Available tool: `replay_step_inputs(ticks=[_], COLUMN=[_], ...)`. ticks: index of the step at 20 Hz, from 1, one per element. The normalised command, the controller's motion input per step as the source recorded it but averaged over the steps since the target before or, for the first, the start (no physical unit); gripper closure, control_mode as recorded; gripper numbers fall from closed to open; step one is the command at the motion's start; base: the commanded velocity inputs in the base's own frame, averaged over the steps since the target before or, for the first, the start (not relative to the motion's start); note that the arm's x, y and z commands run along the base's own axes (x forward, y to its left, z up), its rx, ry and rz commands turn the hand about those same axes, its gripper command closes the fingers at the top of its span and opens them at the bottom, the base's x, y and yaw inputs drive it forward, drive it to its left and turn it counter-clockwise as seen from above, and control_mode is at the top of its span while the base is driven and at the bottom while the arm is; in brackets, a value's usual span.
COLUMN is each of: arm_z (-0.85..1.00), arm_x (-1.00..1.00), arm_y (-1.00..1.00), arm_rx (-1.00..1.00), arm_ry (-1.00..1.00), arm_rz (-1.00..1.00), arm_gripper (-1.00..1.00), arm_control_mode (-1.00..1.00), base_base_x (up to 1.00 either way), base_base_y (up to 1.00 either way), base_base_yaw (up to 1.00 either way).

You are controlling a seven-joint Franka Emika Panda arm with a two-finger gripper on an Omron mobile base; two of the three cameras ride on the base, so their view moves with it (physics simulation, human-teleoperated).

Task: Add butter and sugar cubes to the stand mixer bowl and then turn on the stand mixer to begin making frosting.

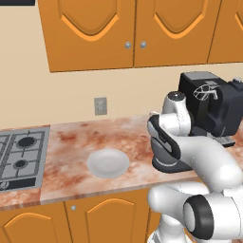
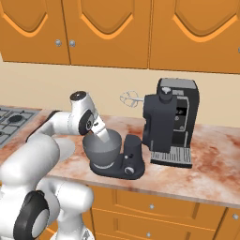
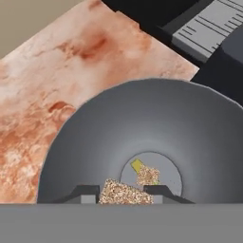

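My hand [image 3: 126, 195] hangs just above the stand mixer bowl [image 3: 85, 142], fingers pointing down into it, and it is clamped on a sugar cube [image 3: 124, 192], the speckled beige block sitting between my two dark fingertips [image 3: 85, 192]. Straight below the hand, on the flat floor of the bowl, lie the other sugar cube [image 3: 148, 176] and the butter [image 3: 137, 165], the small yellow stick touching that cube's far side. So two of the three ingredients look to be in already, and I judge this the last drop.

To do it well, I should keep the hand centred over the bowl's floor and part the fingers cleanly, so the cube falls straight and does not strike the sloping wall and bounce out onto the marbled tabletop [image 3: 57, 80] beyond the rim. Lowering a little first would shorten the fall.

The stand mixer [image 2: 126, 161] holds the bowl on its base, with its head [image 2: 157, 119] tilted back and the whisk [image 2: 130, 99] up beyond my hand, so I should lift straight out. The white plate [image 1: 108, 163] lies well off to my left. Switching on comes next.
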Motion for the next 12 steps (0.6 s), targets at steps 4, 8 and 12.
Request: replay_step_inputs(ticks=[4,8,12], arm_z=[-0.61,-0.75,-0.29], arm_x=[0.08,0.01,0.04], arm_y=[0.0,0.0,0.0], arm_rx=[0.0,0.0,0.0], arm_ry=[0.0,0.0,0.0], arm_rz=[0.01,0.03,0.03], arm_gripper=[1.0,1.0,1.0], arm_control_mode=[-1.0,-1.0,-1.0], base_base_x=[0.0,0.0,0.0], base_base_y=[0.0,0.0,0.0], base_base_yaw=[0.0,0.0,0.0])
